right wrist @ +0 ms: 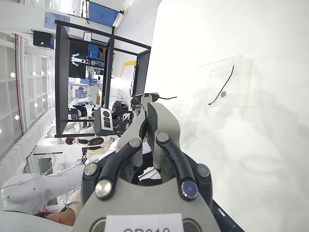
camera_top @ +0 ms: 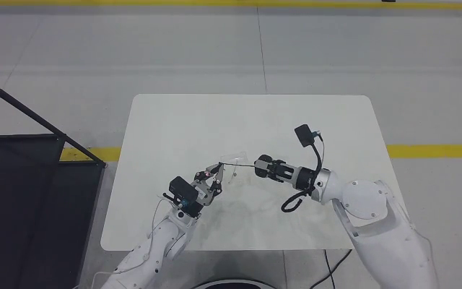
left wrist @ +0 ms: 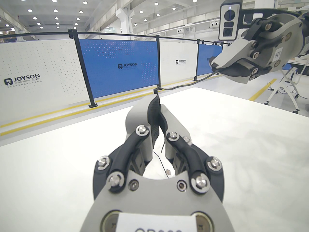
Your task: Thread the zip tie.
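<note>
A thin black zip tie (camera_top: 238,167) stretches above the middle of the white table (camera_top: 159,130) between my two grippers. My left gripper (camera_top: 216,170) is shut on the end with the small square head (left wrist: 155,91), which sticks out past its fingertips (left wrist: 154,105). From there the strap (left wrist: 183,85) runs to my right gripper (left wrist: 214,68), shut on the other end. In the right wrist view that gripper (right wrist: 147,98) pinches the strap, and a short curled piece (right wrist: 169,97) juts past its tips.
A clear plastic box (right wrist: 224,83) stands on the table just beyond the grippers, with a second black zip tie (right wrist: 222,86) lying in it. In the top view the box (camera_top: 234,157) is faint. Black railings and blue and white panels stand past the table's far edge.
</note>
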